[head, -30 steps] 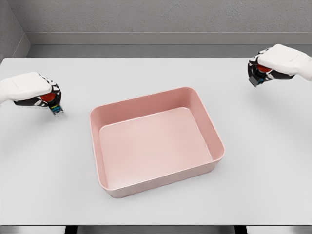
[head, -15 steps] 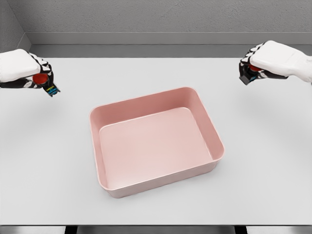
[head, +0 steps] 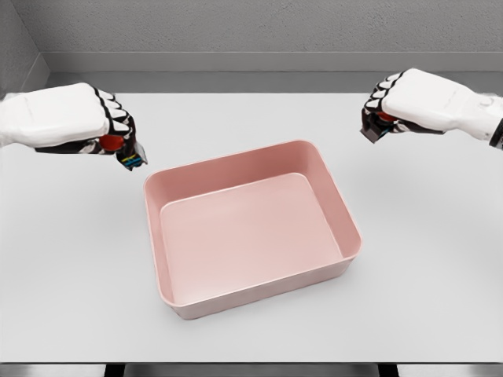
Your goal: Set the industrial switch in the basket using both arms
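You are looking at a pink basket (head: 251, 228) on a light grey table (head: 424, 298). White hands (head: 75, 118) are showing black knuckle stripes and red switch buttons (head: 111, 142).

Bright even light, soft shadows, sharp render

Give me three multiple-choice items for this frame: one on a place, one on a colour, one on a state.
1. Where is the left hand?
A. Inside the basket
B. Above the table, beyond the basket's far-left corner
C. Resting at the table's near edge

2. What colour is the basket?
A. Pink
B. Blue
C. Green

3. What is in the basket?
A. Both switches
B. One switch
C. Nothing

Answers:
1. B: the left hand sits clear of the rim, holding its switch.
2. A: walls and floor are pink.
3. C: the floor shows bare, and the right hand holds the other switch off to the basket's far right.
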`<move>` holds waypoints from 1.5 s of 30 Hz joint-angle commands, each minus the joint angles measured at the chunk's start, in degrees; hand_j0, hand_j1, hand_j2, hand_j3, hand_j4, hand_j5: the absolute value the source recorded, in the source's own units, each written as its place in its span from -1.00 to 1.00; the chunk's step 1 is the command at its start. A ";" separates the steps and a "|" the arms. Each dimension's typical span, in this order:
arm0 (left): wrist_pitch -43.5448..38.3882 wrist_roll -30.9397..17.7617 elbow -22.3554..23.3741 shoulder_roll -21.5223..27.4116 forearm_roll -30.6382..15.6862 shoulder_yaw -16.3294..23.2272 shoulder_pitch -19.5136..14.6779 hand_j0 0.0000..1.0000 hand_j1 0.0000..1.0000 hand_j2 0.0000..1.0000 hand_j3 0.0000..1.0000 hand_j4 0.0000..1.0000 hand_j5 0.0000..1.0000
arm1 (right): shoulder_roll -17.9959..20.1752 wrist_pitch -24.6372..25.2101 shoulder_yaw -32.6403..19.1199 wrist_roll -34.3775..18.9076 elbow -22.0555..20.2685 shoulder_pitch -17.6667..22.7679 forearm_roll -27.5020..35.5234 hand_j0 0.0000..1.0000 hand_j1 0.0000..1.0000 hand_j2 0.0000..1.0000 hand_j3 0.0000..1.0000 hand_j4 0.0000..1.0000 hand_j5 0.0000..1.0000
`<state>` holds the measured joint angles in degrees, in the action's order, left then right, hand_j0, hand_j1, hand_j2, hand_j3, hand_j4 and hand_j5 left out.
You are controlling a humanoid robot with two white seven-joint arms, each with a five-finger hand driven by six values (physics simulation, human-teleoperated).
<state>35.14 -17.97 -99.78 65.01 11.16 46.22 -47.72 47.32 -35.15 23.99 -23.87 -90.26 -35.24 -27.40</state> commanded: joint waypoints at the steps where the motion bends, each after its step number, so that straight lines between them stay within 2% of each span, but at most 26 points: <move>1: -0.14 0.04 -1.20 -1.20 -0.70 0.98 0.00 -0.23 -0.23 -0.23 -0.23 -0.23 -0.23 | -0.30 0.15 0.18 0.05 -1.40 0.00 0.68 -0.25 -0.25 -0.25 -0.25 -0.25 -0.25; 4: -0.14 -0.05 -1.20 -3.57 -0.61 2.74 -0.53 -0.23 -0.23 -0.23 -0.23 -0.23 -0.23 | -0.47 0.15 0.27 0.05 -3.95 0.88 0.68 -0.25 -0.25 -0.25 -0.25 -0.25 -0.25; 8: -0.14 -0.31 -1.20 -6.47 -0.35 6.08 -1.32 -0.23 -0.23 -0.23 -0.23 -0.23 -0.23 | -0.82 0.15 0.36 0.05 -5.10 0.97 0.68 -0.25 -0.25 -0.25 -0.25 -0.25 -0.25; 11: -0.14 -0.31 -1.20 -6.91 -0.26 8.45 -1.32 -0.23 -0.23 -0.23 -0.23 -0.23 -0.23 | -2.14 0.15 0.53 0.05 -5.36 1.58 1.03 -0.25 -0.25 -0.25 -0.25 -0.25 -0.25; 19: -0.14 -1.28 -1.20 -9.90 -0.08 11.09 -1.76 -0.19 -0.19 -0.19 -0.19 -0.19 -0.19 | -4.16 0.15 0.71 0.23 -7.64 1.85 1.38 -0.25 -0.25 -0.25 -0.25 -0.25 -0.25; 27: -0.14 -1.28 -1.20 -11.39 -0.08 11.26 -2.11 0.14 0.14 0.14 0.14 0.14 0.14 | -4.16 0.15 1.06 0.23 -9.49 2.46 2.26 -0.25 -0.25 -0.25 -0.25 -0.25 -0.25; 29: -0.14 -1.28 -1.20 -11.57 -0.17 11.35 -2.20 0.54 0.54 0.54 0.54 0.54 0.54 | -4.25 0.15 1.06 0.23 -9.58 2.55 2.35 -0.25 -0.25 -0.25 -0.25 -0.25 -0.25; 31: -0.14 -1.19 -1.20 -11.57 -0.17 11.44 -2.20 0.79 0.79 0.79 0.79 0.79 0.79 | -5.13 0.15 1.06 0.23 -9.58 2.90 2.26 -0.25 -0.25 -0.25 -0.25 -0.25 -0.25; 33: -0.14 -1.19 -1.20 -11.57 -0.26 11.35 -2.20 0.91 0.91 0.91 0.91 0.91 0.91 | -5.13 0.15 1.06 0.23 -9.58 2.90 2.35 -0.25 -0.25 -0.25 -0.25 -0.25 -0.25; 36: -0.14 -1.10 -1.20 -11.40 -0.26 11.44 -2.20 0.98 0.98 0.98 0.98 0.98 0.98 | -5.31 0.15 1.06 0.23 -9.58 2.90 2.35 -0.25 -0.25 -0.25 -0.25 -0.25 -0.25; 39: -0.14 -0.31 -0.94 -9.20 -0.70 11.35 -2.20 1.00 1.00 1.00 1.00 1.00 1.00 | -5.31 0.15 1.06 0.23 -9.67 2.99 2.35 -0.25 -0.25 -0.25 -0.25 -0.25 -0.25; 42: -0.14 1.01 -0.59 0.37 -7.90 11.18 -2.02 1.00 1.00 1.00 1.00 1.00 1.00 | -6.36 0.15 2.02 0.23 -9.67 3.25 2.35 -0.24 -0.24 -0.24 -0.24 -0.24 -0.24; 44: -0.14 1.01 2.40 6.88 -13.88 11.18 -1.67 1.00 1.00 1.00 1.00 1.00 1.00 | -6.89 0.15 2.29 0.23 -9.67 3.34 2.35 -0.24 -0.24 -0.24 -0.24 -0.24 -0.24; 45: -0.14 1.10 6.61 8.47 -15.11 11.18 -1.58 1.00 1.00 1.00 1.00 1.00 1.00 | -7.24 0.15 2.38 0.23 -9.75 3.25 2.35 -0.24 -0.24 -0.24 -0.24 -0.24 -0.24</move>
<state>35.08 -17.16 -96.49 68.11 0.55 57.49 -49.04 40.53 -35.15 26.02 -23.67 -99.95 -31.90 -25.45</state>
